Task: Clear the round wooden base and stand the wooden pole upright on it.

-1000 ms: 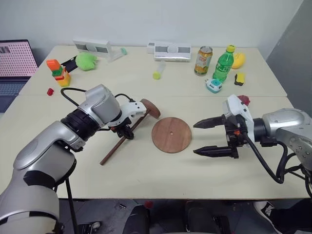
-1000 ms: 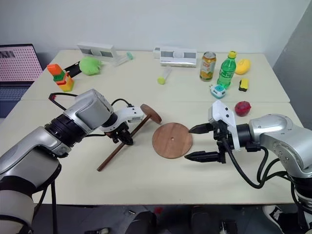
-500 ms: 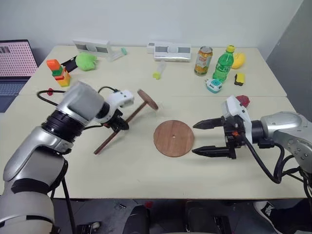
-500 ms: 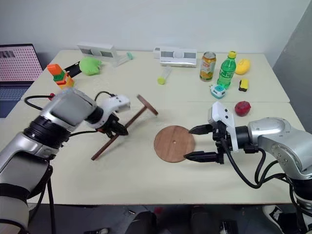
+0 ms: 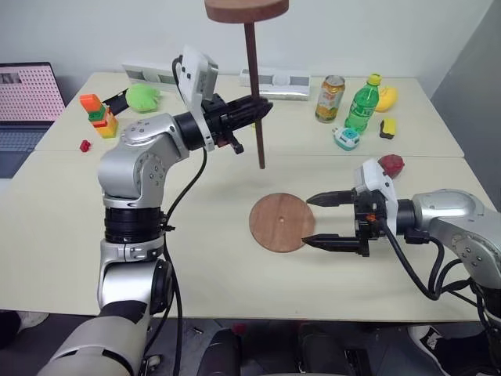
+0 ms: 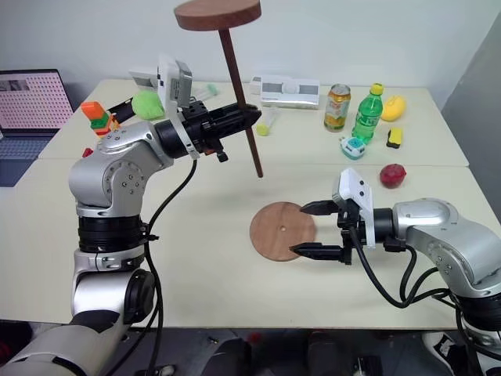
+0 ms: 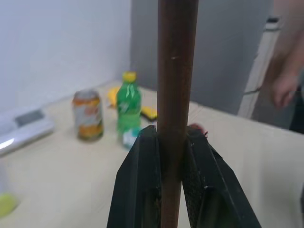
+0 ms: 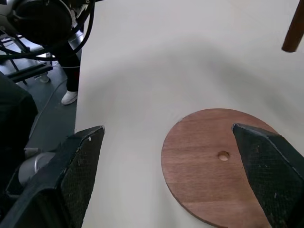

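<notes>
Wooden pole: held in the air above the desk, long axis near vertical with a slight lean. Disc end up, at 12 o'clock; bare rod tip down, hanging clear of the desk surface, over the area at about 11 o'clock of the round wooden base.

Left gripper: fingers pressed together on the rod, pinching it at about mid-length. The left wrist view shows both black fingers flat against the rod on either side. Left arm raised, forearm roughly level, gripper pointing toward 3 o'clock across the desk.

Round wooden base: flat on the desk, centre hole visible, nothing lying on it.

Right gripper: fingers spread wide, pointing toward 9 o'clock, tips well above the base's 3 o'clock rim, one toward its far side and one toward its near side. No contact with the rim. Right forearm low over the desk.

Far desk, 1 o'clock of the base: a can, a green bottle. At 10 o'clock: a green toy.
</notes>
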`<state>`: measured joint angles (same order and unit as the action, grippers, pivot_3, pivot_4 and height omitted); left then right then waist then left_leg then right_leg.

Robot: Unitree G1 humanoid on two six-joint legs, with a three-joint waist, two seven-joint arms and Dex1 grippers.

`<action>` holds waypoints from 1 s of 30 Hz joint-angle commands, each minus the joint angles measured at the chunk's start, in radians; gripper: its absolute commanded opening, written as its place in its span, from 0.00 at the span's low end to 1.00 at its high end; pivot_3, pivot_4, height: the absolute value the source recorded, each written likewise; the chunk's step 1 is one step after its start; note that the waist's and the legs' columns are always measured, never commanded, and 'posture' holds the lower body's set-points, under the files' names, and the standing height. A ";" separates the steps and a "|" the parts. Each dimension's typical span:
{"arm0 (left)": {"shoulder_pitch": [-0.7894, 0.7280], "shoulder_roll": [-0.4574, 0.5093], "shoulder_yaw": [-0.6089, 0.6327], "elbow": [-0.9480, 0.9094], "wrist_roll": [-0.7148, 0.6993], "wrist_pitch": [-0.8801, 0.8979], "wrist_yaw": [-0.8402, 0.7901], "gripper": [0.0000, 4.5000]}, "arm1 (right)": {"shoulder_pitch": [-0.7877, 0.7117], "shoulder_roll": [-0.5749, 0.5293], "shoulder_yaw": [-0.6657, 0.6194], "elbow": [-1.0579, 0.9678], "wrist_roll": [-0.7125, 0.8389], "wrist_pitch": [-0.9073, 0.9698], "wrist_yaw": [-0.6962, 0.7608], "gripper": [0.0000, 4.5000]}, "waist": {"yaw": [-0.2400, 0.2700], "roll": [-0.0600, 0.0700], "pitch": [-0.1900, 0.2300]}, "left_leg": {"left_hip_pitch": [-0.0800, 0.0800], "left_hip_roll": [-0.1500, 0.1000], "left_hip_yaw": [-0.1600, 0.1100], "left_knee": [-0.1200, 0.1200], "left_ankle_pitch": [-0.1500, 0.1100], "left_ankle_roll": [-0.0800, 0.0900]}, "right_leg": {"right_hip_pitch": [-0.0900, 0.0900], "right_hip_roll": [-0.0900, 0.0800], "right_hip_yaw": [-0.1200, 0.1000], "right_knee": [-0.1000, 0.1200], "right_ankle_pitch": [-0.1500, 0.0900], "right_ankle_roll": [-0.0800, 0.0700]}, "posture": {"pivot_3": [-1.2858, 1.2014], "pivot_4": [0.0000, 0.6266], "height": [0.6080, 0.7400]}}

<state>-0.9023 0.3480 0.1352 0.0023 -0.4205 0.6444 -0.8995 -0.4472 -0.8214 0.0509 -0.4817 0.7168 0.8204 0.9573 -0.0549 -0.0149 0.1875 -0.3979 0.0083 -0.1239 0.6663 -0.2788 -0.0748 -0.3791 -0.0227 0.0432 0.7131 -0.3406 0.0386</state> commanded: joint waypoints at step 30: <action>0.320 -0.034 -0.253 -0.060 0.017 -0.306 -0.078 0.06 | 0.204 -0.035 -0.068 -0.080 -0.079 -0.034 -0.106 1.00 | 0.008 0.000 -0.001 | 0.003 0.000 -0.001 0.000 0.000 0.000 | 0.005 0.001 0.000 -0.002 0.000 0.000 | 0.52 0.24 1.00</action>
<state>-0.5912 0.3165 -0.1131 -0.0416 -0.4054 0.3680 -0.9736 -0.2431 -0.8488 -0.0009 -0.5372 0.6386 0.7872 0.8543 -0.0470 -0.0152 0.1869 -0.3946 0.0084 -0.1247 0.6661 -0.2791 -0.0744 -0.3741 -0.0218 0.0429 0.7116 -0.3406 0.0387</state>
